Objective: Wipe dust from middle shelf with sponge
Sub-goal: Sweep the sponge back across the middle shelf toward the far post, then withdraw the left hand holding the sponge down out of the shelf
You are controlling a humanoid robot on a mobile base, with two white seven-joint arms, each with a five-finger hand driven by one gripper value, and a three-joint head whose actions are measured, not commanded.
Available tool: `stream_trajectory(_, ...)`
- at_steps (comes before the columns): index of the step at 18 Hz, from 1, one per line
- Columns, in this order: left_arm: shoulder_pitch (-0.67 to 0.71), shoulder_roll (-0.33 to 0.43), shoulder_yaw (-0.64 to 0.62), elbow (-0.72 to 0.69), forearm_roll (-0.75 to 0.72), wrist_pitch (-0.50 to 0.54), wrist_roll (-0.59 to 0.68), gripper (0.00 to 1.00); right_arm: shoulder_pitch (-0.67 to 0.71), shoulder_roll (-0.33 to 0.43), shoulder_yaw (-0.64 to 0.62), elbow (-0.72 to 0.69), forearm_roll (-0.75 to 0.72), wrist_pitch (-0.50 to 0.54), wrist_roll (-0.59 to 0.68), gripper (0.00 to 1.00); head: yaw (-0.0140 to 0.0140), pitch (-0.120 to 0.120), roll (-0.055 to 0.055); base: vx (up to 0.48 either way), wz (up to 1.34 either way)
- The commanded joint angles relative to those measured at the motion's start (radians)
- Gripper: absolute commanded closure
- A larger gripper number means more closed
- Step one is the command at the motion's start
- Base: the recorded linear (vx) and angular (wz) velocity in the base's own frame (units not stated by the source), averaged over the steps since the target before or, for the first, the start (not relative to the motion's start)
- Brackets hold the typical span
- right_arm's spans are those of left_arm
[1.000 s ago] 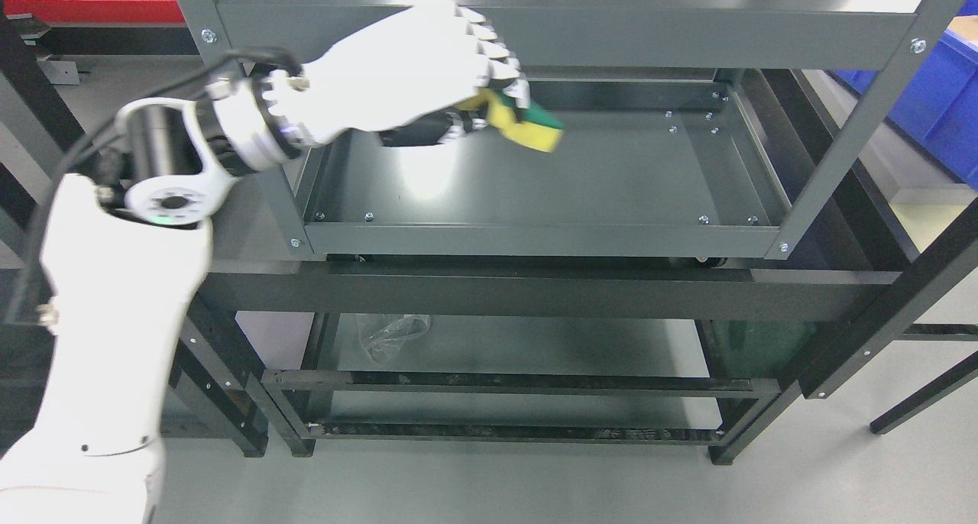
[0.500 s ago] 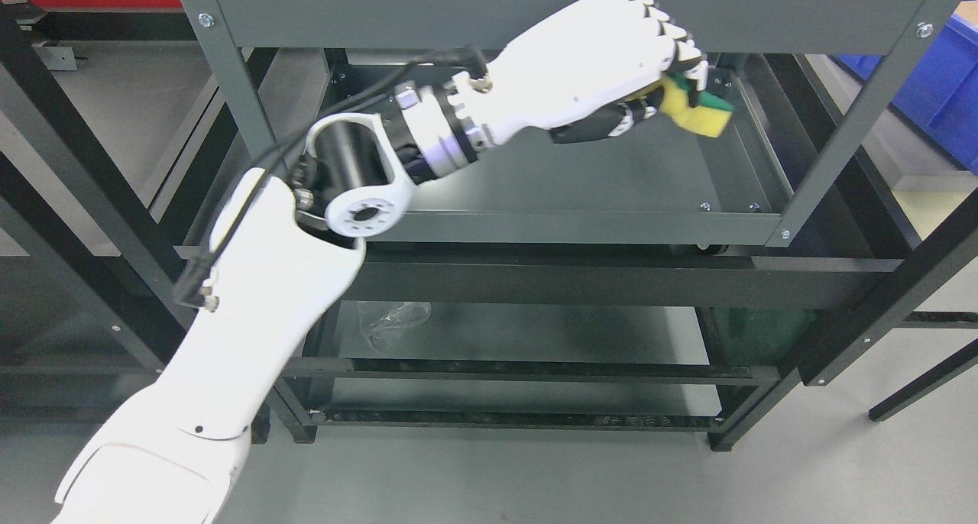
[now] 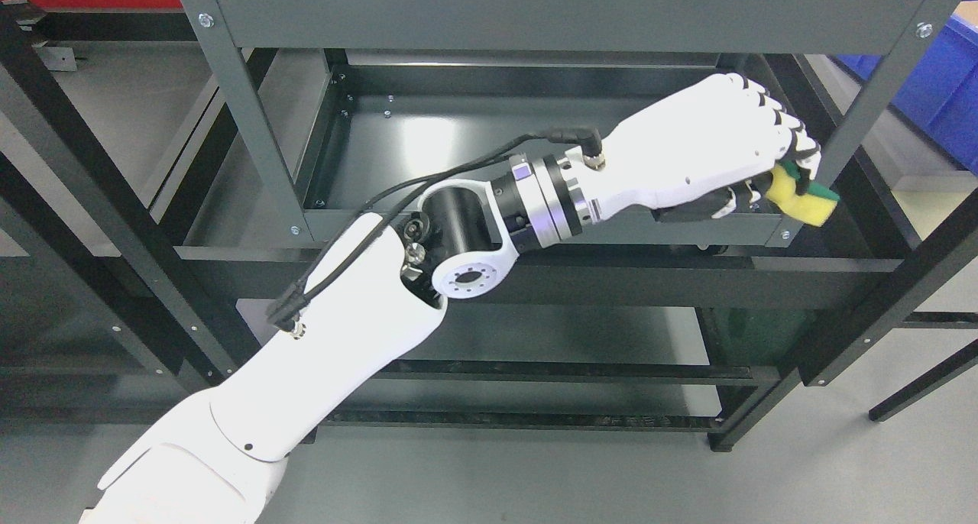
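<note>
My left hand [image 3: 772,173] reaches across to the front right corner of the dark grey middle shelf [image 3: 458,150]. Its fingers [image 3: 791,138] are curled shut on a yellow sponge with a green scouring side [image 3: 802,202]. The sponge sticks out of the fist past the shelf's right front corner, beside the right upright post [image 3: 871,104]. Whether the sponge touches the shelf rim I cannot tell. The white forearm [image 3: 665,169] and elbow joint [image 3: 466,279] cover the shelf's front edge. The right arm is out of view.
The rack's top shelf [image 3: 565,12] overhangs the middle one. Lower black frame bars [image 3: 535,279] and a bottom shelf [image 3: 535,341] lie beneath. A blue bin [image 3: 943,88] stands at the right and black table legs [image 3: 917,279] flank the rack.
The left hand with the sponge has swept from the middle of the shelf's back edge, across to the back right, then forward to the front right corner. The camera view shifted after the earliest frame.
</note>
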Motion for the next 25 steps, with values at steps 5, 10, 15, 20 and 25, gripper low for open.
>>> stream_trajectory(5, 0.536, -0.016, 0.200, 0.011, 0.309, 0.002, 0.063, 0.97, 0.000, -0.017, 0.000, -0.017, 0.000, 0.001, 0.000, 0.00, 0.0000, 0.000, 0.000, 0.000, 0.00)
stream_trajectory(10, 0.708, -0.016, 0.541, -0.017, 0.498, 0.002, 0.241, 0.97, 0.000, -0.017, 0.000, -0.017, 0.000, 0.001, 0.000, 0.00, 0.0000, 0.001, 0.000, 0.000, 0.00)
stream_trajectory(15, 0.881, -0.016, 0.662, -0.147, 0.648, -0.012, 0.252, 0.98, 0.000, -0.017, 0.000, -0.017, 0.000, 0.001, 0.000, 0.00, 0.0000, 0.001, 0.000, 0.000, 0.00)
stream_trajectory(20, 1.023, -0.016, 0.764, -0.204, 0.684, -0.110, 0.278, 0.99, 0.000, -0.017, 0.000, -0.017, 0.000, 0.001, 0.000, 0.00, 0.0000, 0.001, 0.000, 0.000, 0.00)
stream_trajectory(25, 1.015, -0.016, 0.818, -0.198, 0.707, -0.104, 0.276, 0.99, 0.000, -0.017, 0.000, -0.017, 0.000, 0.001, 0.000, 0.00, 0.0000, 0.001, 0.000, -0.009, 0.03)
